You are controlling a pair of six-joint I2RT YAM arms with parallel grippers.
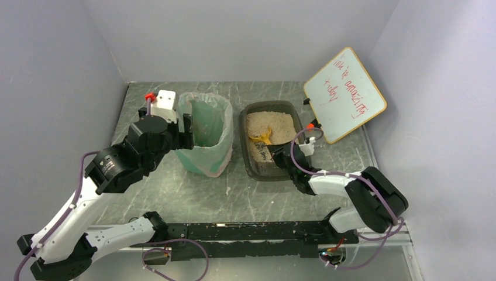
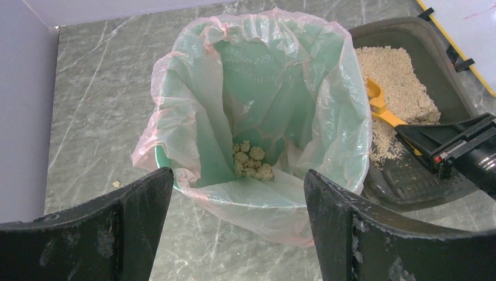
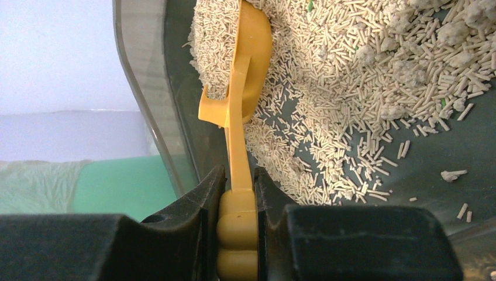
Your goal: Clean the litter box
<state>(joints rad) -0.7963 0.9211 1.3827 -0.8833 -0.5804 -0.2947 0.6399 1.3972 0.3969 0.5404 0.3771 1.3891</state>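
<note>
My right gripper (image 3: 238,178) is clamped tight on the handle of the orange scoop (image 3: 248,52) inside the litter box (image 1: 243,146), just right of the green bin (image 1: 202,158). My left gripper (image 2: 237,175) hangs wide apart, empty, by that bin.

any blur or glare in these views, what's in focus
Top external: even soft light, no glare on the bin. Left wrist: bag liner sharp, slightly shiny; near fingers dark, soft. Right wrist: scoop and litter crisp; beyond the litter box wall, hazy.
</note>
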